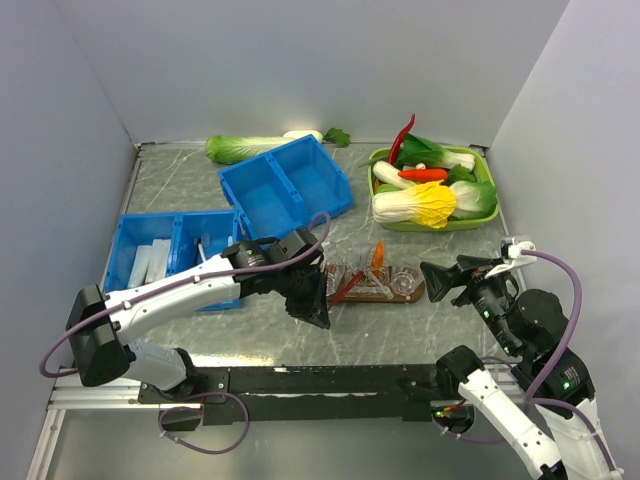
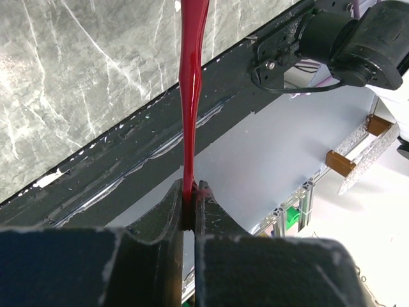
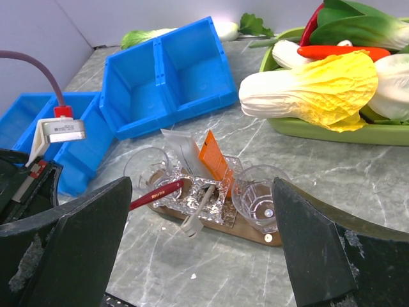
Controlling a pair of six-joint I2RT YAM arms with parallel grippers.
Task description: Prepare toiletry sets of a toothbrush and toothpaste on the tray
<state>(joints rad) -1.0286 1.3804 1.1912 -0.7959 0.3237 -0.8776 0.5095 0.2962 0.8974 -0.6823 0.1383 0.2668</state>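
A grey, marble-veined table [image 1: 455, 250] stands enclosed by plain pale grey-lilac walls [image 1: 300, 60] at left, far and right. Soft, even light; a black rail [image 1: 320, 380] lines the near edge.

Two small clear plastic cups [image 3: 259, 199], frame centre. Two slim brushes: red brush [image 3: 156, 194], whitish brush [image 3: 202, 204]. One white tube, one orange tube. One dark-brown wooden tray [image 3: 249, 230]. Two blue plastic bins [image 1: 285, 185], upper left. One green vegetable tray [image 1: 430, 226].
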